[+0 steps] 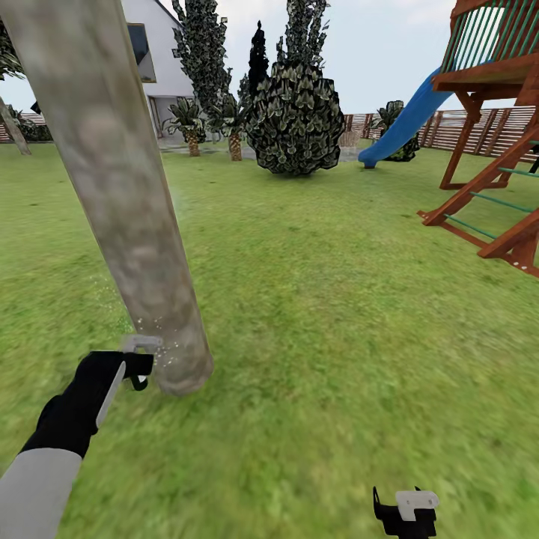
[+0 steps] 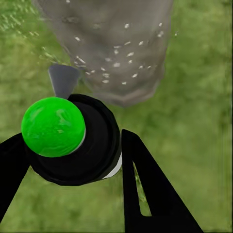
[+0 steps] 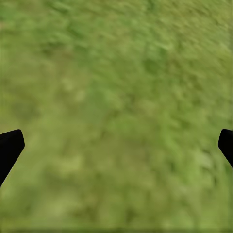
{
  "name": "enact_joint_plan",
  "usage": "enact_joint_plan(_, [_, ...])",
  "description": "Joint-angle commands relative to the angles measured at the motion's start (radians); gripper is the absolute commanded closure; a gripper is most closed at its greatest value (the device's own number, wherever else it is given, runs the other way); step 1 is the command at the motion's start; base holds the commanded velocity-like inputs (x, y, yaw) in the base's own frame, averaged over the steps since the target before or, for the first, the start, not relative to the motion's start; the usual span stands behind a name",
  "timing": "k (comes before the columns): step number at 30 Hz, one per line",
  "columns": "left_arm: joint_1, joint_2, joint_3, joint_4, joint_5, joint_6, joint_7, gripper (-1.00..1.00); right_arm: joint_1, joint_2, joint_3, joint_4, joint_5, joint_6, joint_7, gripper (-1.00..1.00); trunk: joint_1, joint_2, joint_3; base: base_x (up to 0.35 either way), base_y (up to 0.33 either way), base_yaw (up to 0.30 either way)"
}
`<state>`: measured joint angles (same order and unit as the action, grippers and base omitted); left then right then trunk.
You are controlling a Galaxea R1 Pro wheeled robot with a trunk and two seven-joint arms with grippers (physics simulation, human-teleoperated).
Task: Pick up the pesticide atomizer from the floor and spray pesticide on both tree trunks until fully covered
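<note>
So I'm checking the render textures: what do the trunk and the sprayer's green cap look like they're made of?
The tree trunk looks like smooth bark, matte, mottled grey-brown, with white specks on it near the base. The green cap looks like glossy plastic, going by its bright highlights; the atomizer body under it, held in the left claw, is dark and duller, probably plastic too.

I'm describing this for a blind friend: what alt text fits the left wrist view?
The left gripper holds a black atomizer with a green top, its grey nozzle aimed at the base of a thick grey-brown tree trunk. White pesticide specks dot the bark, with green lawn around.
</note>
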<state>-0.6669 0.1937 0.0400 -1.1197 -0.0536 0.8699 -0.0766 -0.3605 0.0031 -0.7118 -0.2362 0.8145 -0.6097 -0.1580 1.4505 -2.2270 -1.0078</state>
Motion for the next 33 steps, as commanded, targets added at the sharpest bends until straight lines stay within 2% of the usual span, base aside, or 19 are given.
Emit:
enact_joint_plan(1, [0.000, -0.013, -0.025, 0.000, -0.010, 0.001, 0.000, 1.00, 0.000, 0.000, 0.000, 0.000, 0.000, 0.000, 0.000, -1.00, 0.000, 0.000, 0.000, 0.000, 0.000, 0.000])
enact_joint_plan(3, [-0.006, -0.020, -0.048, -0.001, -0.007, 0.002, 0.000, 1.00, 0.000, 0.000, 0.000, 0.000, 0.000, 0.000, 0.000, -1.00, 0.000, 0.000, 0.000, 0.000, 0.000, 0.000])
enact_joint_plan(5, [-0.012, -0.013, -0.047, -0.010, -0.007, 0.012, 0.000, 1.00, 0.000, 0.000, 0.000, 0.000, 0.000, 0.000, 0.000, -1.00, 0.000, 0.000, 0.000, 0.000, 0.000, 0.000])
enact_joint_plan(7, [-0.007, 0.005, -0.003, -0.015, -0.012, 0.020, 0.002, 1.00, 0.000, 0.000, 0.000, 0.000, 0.000, 0.000, 0.000, -1.00, 0.000, 0.000, 0.000, 0.000, 0.000, 0.000])
enact_joint_plan(8, [-0.003, 0.005, 0.005, -0.017, -0.013, 0.021, 0.005, 1.00, 0.000, 0.000, 0.000, 0.000, 0.000, 0.001, 0.000, -1.00, 0.000, 0.000, 0.000, -0.137, 0.000, 0.000])
enact_joint_plan(13, [-0.013, -0.004, 0.012, -0.020, -0.009, 0.021, 0.004, 1.00, 0.000, 0.000, 0.000, 0.000, 0.000, 0.001, 0.000, -1.00, 0.000, 0.000, 0.000, -0.234, 0.000, 0.000])
enact_joint_plan(15, [-0.019, 0.008, 0.018, -0.035, -0.009, 0.022, 0.002, 1.00, 0.000, 0.000, 0.000, 0.000, 0.000, 0.001, 0.000, -1.00, 0.000, 0.000, 0.000, -0.033, 0.000, 0.000])
enact_joint_plan(17, [-0.028, 0.027, 0.043, -0.049, -0.008, 0.024, 0.001, 1.00, 0.000, 0.000, 0.000, 0.000, 0.000, 0.001, 0.000, -1.00, 0.000, 0.000, 0.000, -0.005, 0.000, 0.000])
enact_joint_plan(18, [-0.029, 0.029, 0.047, -0.053, -0.007, 0.025, 0.000, 1.00, 0.000, 0.000, 0.000, 0.000, 0.000, 0.000, 0.000, -1.00, 0.000, 0.000, 0.000, -0.001, 0.000, 0.000])
enact_joint_plan(19, [-0.032, 0.005, 0.040, -0.078, -0.005, 0.033, 0.001, 1.00, 0.000, 0.000, 0.000, 0.000, 0.000, 0.001, 0.000, -1.00, 0.000, 0.000, 0.000, 0.000, 0.000, 0.000])
enact_joint_plan(20, [-0.036, -0.027, 0.026, -0.102, -0.005, 0.069, 0.000, 1.00, 0.000, 0.000, 0.000, 0.000, 0.000, 0.001, 0.000, -1.00, 0.000, 0.000, 0.000, 0.000, 0.000, 0.000])
enact_joint_plan(21, [-0.038, -0.033, 0.019, -0.129, -0.007, 0.098, 0.000, 1.00, 0.000, 0.000, 0.000, 0.000, 0.000, 0.001, 0.000, -1.00, 0.000, 0.000, 0.000, 0.000, 0.000, 0.000])
enact_joint_plan(23, [-0.037, -0.013, 0.029, -0.134, -0.014, 0.102, 0.004, 1.00, 0.000, 0.000, 0.000, 0.000, 0.000, 0.001, 0.000, -1.00, 0.000, 0.000, 0.000, 0.000, 0.000, 0.000])
enact_joint_plan(25, [-0.031, 0.051, 0.052, -0.135, -0.011, 0.104, 0.002, 1.00, 0.000, 0.000, 0.000, 0.000, 0.000, 0.001, 0.000, -1.00, 0.000, 0.000, 0.000, 0.000, 0.000, 0.000])
enact_joint_plan(26, [-0.027, 0.061, 0.048, -0.135, -0.012, 0.103, 0.002, 1.00, 0.000, 0.000, 0.000, 0.000, 0.000, 0.001, 0.000, -1.00, 0.000, 0.000, 0.000, 0.000, 0.000, 0.000])
enact_joint_plan(33, [-0.025, 0.061, 0.049, -0.135, -0.010, 0.091, 0.010, 1.00, 0.000, 0.000, 0.000, 0.000, -0.003, 0.000, -0.001, -1.00, 0.000, 0.000, 0.000, 0.021, -0.032, 0.113])
